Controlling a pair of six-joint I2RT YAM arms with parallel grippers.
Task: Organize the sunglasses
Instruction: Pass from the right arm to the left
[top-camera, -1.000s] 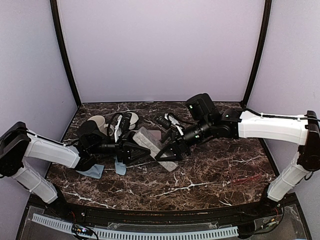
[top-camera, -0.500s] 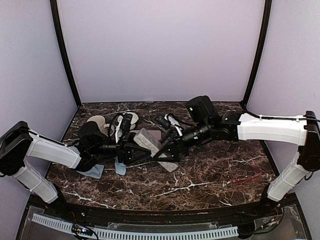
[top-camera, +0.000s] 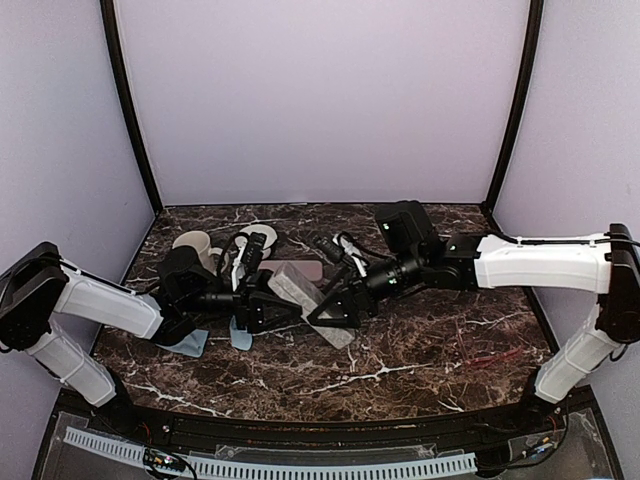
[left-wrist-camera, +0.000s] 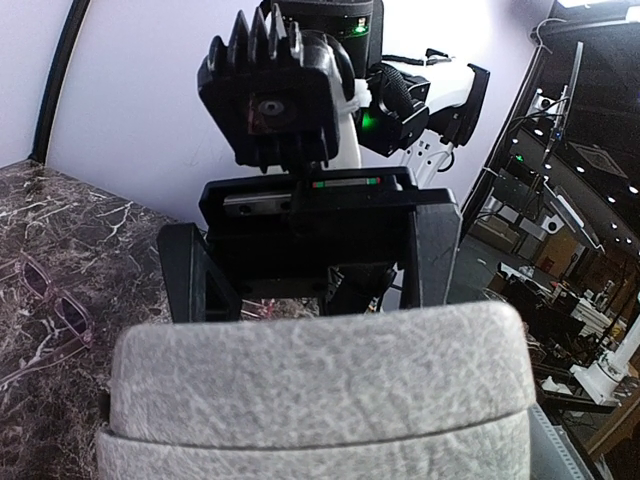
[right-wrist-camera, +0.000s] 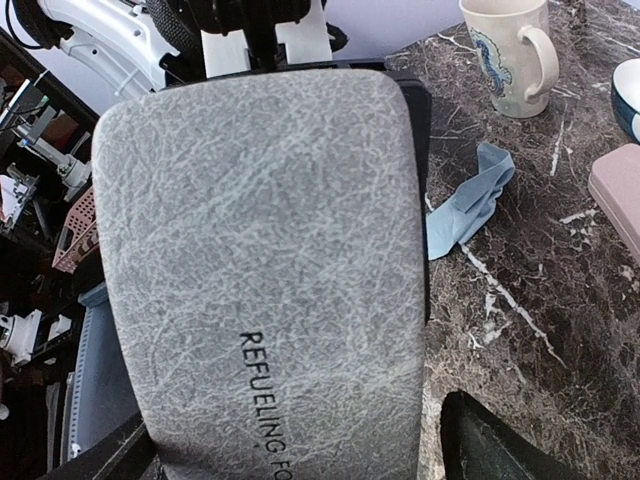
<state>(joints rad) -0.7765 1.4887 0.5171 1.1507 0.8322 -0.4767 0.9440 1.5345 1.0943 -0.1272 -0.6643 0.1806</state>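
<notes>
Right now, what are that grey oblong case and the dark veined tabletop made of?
The grey oblong case looks like matte faux leather: crackled grain, printed lettering. The dark veined tabletop looks like polished marble, white veins, though possibly printed laminate.

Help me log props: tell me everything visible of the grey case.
The grey case is oblong with rounded corners, covered in a grey, crackled, leather-like skin. Black lettering starting REFUELING runs along its lid. It is shut: the left wrist view shows the seam between lid and base. It lies slantwise over the marble table, between the arms. The left hand appears to grip it, a dark finger against one edge. The right hand straddles it, open, a gap showing at one finger.
</notes>
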